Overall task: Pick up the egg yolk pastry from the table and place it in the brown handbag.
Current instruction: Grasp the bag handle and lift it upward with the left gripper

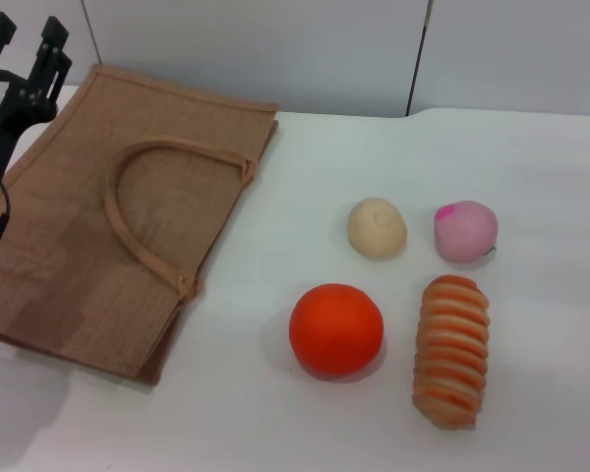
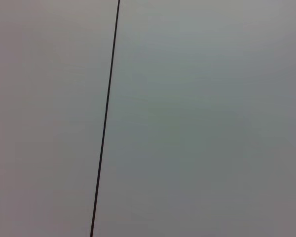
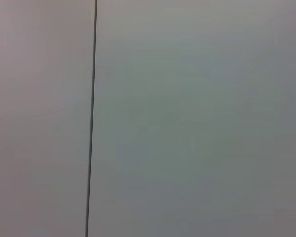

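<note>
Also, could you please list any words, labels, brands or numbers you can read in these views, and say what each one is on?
None: no readable text in any view.
Bag: plain weave, no label.
Pastry, pink bun, orange, striped bread: unmarked.
Left claw: no marking visible.
Both wrist views: blank wall only.

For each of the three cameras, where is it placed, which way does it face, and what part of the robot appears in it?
Head view: looks forward and down at the table with brown handbag and egg yolk pastry; the left tool shows far left, open.
Left wrist view: faces a plain wall with one dark seam; no robot part shows.
Right wrist view: the same kind of wall and seam; no robot part shows.
Both wrist views share this wall.
</note>
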Available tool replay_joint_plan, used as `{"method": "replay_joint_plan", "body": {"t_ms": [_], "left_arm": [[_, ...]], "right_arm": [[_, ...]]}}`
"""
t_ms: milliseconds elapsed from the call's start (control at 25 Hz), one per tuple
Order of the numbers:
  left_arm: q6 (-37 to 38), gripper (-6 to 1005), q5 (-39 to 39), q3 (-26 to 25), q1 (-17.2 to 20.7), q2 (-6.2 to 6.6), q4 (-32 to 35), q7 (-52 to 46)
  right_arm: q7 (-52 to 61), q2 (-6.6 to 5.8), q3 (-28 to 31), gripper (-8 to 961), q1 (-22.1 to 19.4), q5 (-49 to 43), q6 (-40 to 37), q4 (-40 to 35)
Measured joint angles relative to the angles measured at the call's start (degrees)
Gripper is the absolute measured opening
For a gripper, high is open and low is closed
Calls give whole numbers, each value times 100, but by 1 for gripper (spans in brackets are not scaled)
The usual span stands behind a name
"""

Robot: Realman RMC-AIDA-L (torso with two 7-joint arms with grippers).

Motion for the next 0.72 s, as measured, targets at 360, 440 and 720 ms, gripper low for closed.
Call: {"method": "replay_joint_plan", "body": {"t_ms": [360,440,720], "left_arm": [[0,620,0,2,0,0,0,0],[42,619,14,20,-4,0,0,-74],[616,618,451,141,-105,251,166,-1690]], "right_arm": [[0,0,0,882,6,6,2,-1],[0,0,0,882,7,6,2,-2],[0,0,0,881,9,0,2,-22]]}}
